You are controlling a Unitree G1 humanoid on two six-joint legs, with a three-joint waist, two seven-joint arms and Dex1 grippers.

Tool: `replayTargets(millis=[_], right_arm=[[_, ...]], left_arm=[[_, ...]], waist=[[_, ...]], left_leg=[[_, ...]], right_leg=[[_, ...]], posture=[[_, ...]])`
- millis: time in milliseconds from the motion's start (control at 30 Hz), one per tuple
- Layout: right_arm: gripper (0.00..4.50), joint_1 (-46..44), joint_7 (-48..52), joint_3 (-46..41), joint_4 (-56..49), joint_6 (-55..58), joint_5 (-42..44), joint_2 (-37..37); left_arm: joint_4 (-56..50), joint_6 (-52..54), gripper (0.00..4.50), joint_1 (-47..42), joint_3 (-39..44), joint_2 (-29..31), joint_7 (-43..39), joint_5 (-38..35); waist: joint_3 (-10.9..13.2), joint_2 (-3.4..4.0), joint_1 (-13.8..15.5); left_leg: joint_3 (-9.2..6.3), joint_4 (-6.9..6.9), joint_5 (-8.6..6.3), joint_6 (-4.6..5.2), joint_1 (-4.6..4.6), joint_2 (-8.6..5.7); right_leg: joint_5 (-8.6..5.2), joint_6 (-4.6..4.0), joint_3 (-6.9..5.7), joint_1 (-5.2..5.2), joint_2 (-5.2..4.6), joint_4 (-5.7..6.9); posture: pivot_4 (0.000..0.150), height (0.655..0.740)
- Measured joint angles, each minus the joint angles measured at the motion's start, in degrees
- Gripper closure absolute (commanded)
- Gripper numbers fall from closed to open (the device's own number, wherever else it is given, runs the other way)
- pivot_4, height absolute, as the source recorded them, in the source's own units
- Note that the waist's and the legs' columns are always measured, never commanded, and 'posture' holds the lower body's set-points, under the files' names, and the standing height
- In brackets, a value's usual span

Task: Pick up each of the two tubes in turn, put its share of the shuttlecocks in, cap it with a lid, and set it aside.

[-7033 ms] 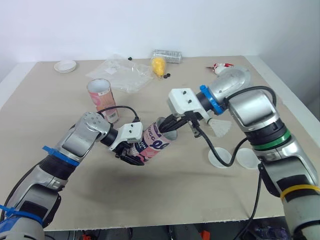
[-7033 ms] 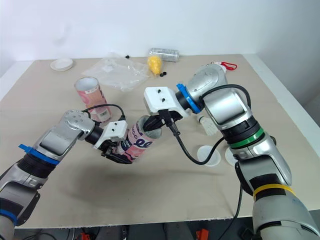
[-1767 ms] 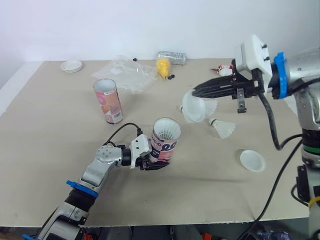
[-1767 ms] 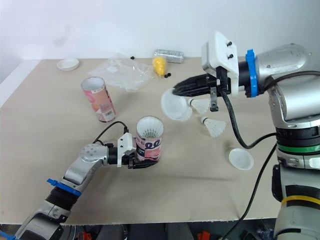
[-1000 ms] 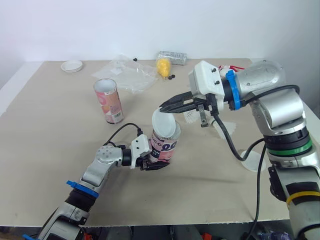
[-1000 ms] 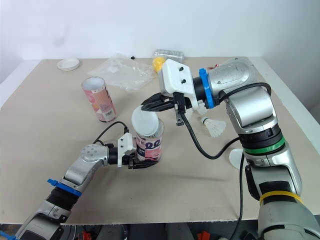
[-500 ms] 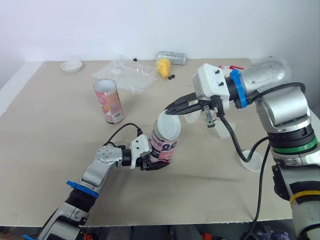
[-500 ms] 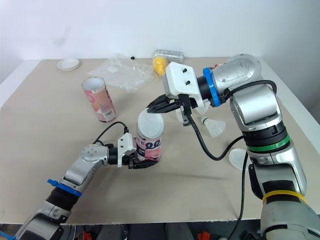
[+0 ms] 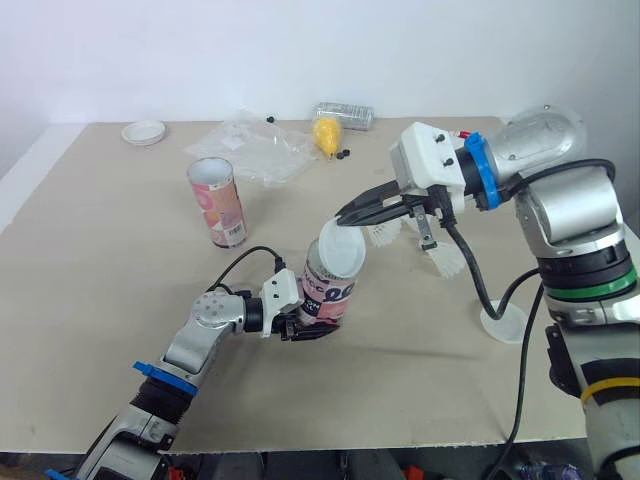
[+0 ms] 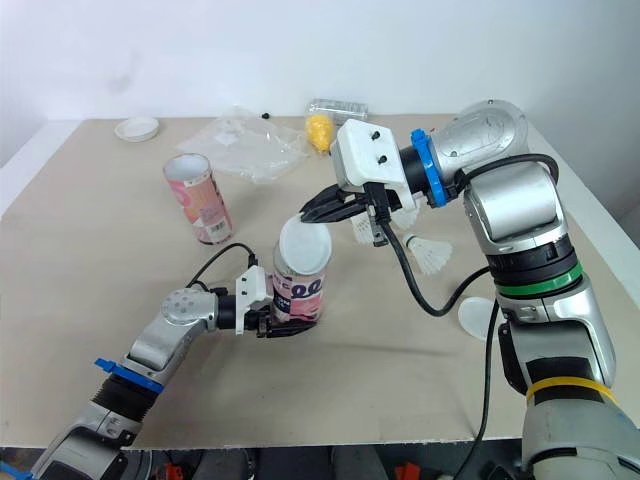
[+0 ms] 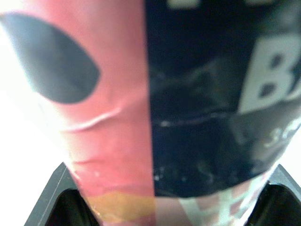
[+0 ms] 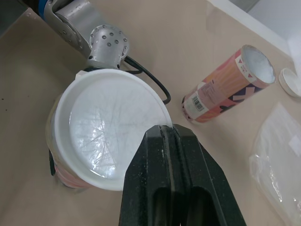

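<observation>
Lid [image 9: 340, 256] pinched by right end effector [image 9: 342, 214] tilts over tube [image 9: 330, 294].

Looks like a robotics lab bench, plain beige table [image 9: 90, 260] against a bare white wall [image 9: 200, 50], loose props, crumpled plastic bag [image 9: 250, 150], silver packet [image 9: 343, 113]

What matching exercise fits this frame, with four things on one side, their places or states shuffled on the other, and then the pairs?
Things:
1. navy-labelled tube
2. pink tube
3. middle lid
4. right-hand lid

Places or states:
A. lies flat on the table
B. stands upright, open, nothing gripping it
C. gripped low down by the left gripper
D. pinched at its rim by the right gripper, tilted at a tube's mouth

Pairs: 1-C, 2-B, 3-D, 4-A.
</observation>
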Motion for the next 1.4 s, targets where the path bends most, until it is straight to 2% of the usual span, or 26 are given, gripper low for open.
replayTargets(millis=[400, 1033, 1400], right_arm=[[4.38, -1.38, 0.85, 0.29, -0.66, 4.96, 2.37, 0.42], [4.38, -3.52, 0.38, -0.44, -1.15, 6.19, 3.62, -0.06], [4.38, -0.52, 0.29, 0.13, -1.53, 4.41, 2.43, 0.1]], left_arm=[[0.0, 0.04, 1.45, -0.04, 0.03, 0.0, -0.02, -0.01], [-0.01, 0.04, 1.45, 0.26, 0.05, -0.01, -0.01, -0.02], [0.0, 0.04, 1.45, 0.23, 0.07, -0.01, -0.02, -0.02]], waist=[[0.0, 0.0, 0.0], [0.0, 0.0, -0.01], [0.0, 0.0, -0.01]], left_leg=[[0.0, 0.0, 0.0, 0.0, 0.0, 0.0], [0.0, -0.01, 0.0, 0.0, 0.01, 0.0], [0.0, -0.02, 0.0, 0.0, 0.02, 0.0]], right_leg=[[0.0, 0.0, 0.0, 0.0, 0.0, 0.0], [-0.01, 0.0, 0.0, 0.0, 0.0, 0.0], [0.0, 0.0, 0.0, 0.0, 0.0, 0.0]], posture=[[0.15, 0.74], [0.15, 0.74], [0.15, 0.74]])
